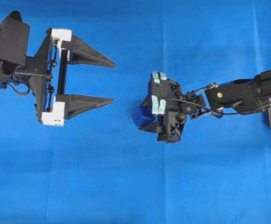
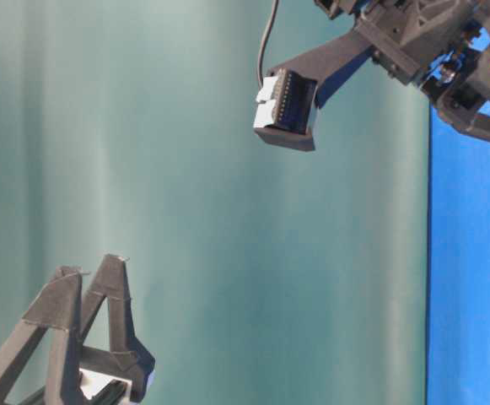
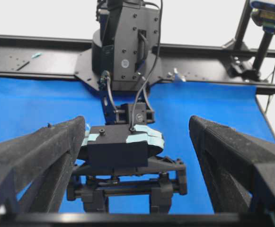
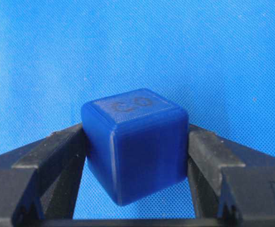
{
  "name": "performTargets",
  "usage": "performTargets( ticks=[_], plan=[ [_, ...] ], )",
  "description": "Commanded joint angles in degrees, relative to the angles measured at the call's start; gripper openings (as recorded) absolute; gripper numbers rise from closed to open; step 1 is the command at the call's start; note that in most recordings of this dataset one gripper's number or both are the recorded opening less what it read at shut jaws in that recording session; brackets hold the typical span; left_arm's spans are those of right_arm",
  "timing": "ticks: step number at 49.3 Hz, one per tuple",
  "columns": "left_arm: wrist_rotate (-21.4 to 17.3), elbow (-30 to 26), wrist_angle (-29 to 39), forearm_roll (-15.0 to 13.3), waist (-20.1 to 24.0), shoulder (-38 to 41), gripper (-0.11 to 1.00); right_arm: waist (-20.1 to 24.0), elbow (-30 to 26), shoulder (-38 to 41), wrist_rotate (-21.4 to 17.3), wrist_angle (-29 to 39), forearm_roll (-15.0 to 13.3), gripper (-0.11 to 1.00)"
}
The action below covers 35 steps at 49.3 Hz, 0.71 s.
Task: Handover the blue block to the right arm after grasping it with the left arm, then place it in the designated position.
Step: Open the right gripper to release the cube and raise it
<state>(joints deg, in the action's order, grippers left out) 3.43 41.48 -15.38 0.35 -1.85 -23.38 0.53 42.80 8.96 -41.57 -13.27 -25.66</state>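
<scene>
One blue block (image 4: 135, 144), right claw (image 4: 136, 156) gripping

Blue block (image 4: 135, 142): smooth, slightly glossy plastic. Blue cloth (image 4: 213, 52): matt, finely woven. Right claw (image 4: 136, 165): matt black.

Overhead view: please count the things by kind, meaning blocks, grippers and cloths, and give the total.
Blue block: 1, held in the right gripper.
Grippers: 2, the right gripper and the open left gripper, which holds nothing.
Blue cloth: 1, under everything.
Total: 4
</scene>
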Motion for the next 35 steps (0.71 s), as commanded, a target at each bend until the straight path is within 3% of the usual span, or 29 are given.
performTargets(
  ticks=[1,4,9,11,20,35],
  plan=[
    [0.0,-1.6,-0.7,0.1,0.2,-0.4,0.93,-0.1,-0.4,-0.7,0.1,-0.4,0.3,0.54],
    [0.0,-1.6,-0.7,0.1,0.1,-0.4,0.93,-0.1,-0.4,-0.7,0.1,-0.4,0.4,0.59],
    [0.0,-1.6,-0.7,0.1,0.2,-0.4,0.93,-0.1,-0.4,-0.7,0.1,-0.4,0.7,0.86],
    [0.0,-1.6,-0.6,0.1,0.2,-0.4,0.93,-0.1,-0.4,-0.8,0.1,-0.4,0.7,0.92],
    [0.0,-1.5,-0.7,0.1,0.2,-0.4,0.93,-0.1,-0.4,-0.8,0.1,-0.4,0.7,0.82],
    [0.0,-1.6,-0.7,0.1,0.2,-0.4,0.93,0.0,-0.3,-4.0,0.0,0.8,0.7,0.82]
  ],
)
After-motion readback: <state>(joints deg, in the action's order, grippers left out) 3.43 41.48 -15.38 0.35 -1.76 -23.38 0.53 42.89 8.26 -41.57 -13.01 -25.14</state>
